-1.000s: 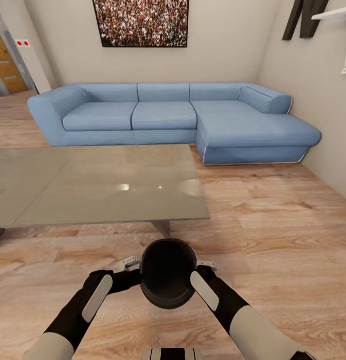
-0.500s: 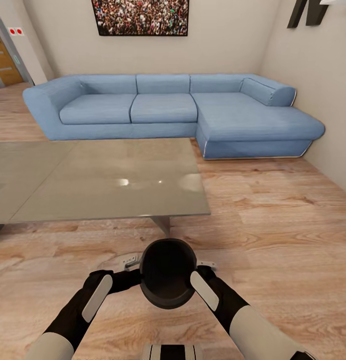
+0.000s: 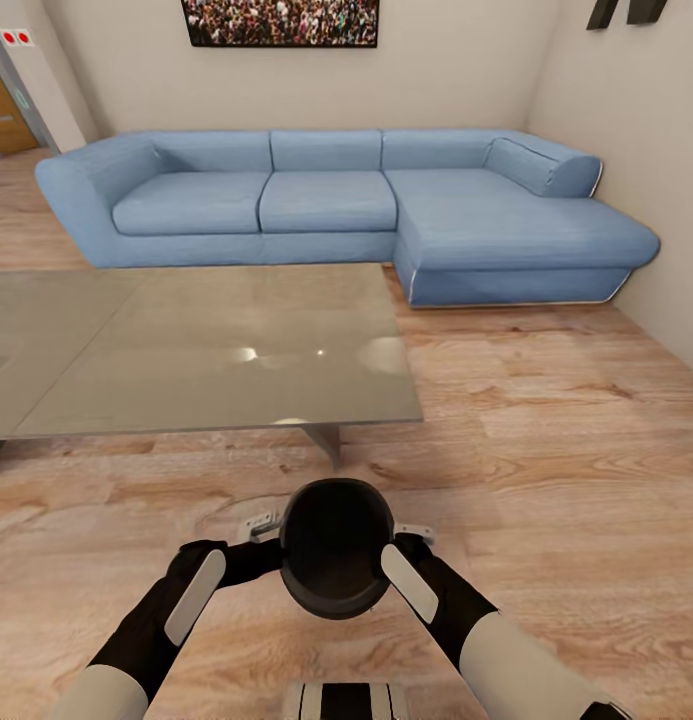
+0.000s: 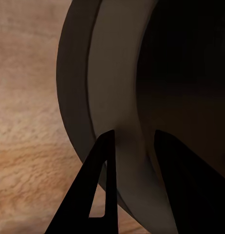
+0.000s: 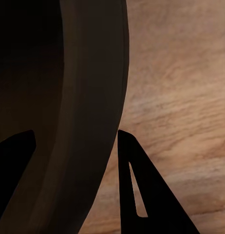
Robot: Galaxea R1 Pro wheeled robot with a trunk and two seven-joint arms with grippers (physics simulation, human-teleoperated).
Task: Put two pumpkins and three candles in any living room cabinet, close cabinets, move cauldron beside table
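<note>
Both arms are up front and the cauldron (image 3: 336,545) sits between them, black mouth tilted toward the head camera, carried above the wooden floor (image 3: 546,440). The left end effector (image 4: 129,146) straddles the rim (one finger outside the wall, one inside), clamped on the pot; the right end effector (image 5: 76,141) grips the opposite rim the same way, one finger inside the dark bowl, the other out over the floor. Up at 11 o'clock lies the worktop (image 3: 186,350), that glossy grey-beige coffee table, its near edge close ahead of the cauldron but apart from it. Beyond, at 12 o'clock, the blue corner sofa (image 3: 336,200) lines the wall under a crowd picture (image 3: 281,22).
</note>
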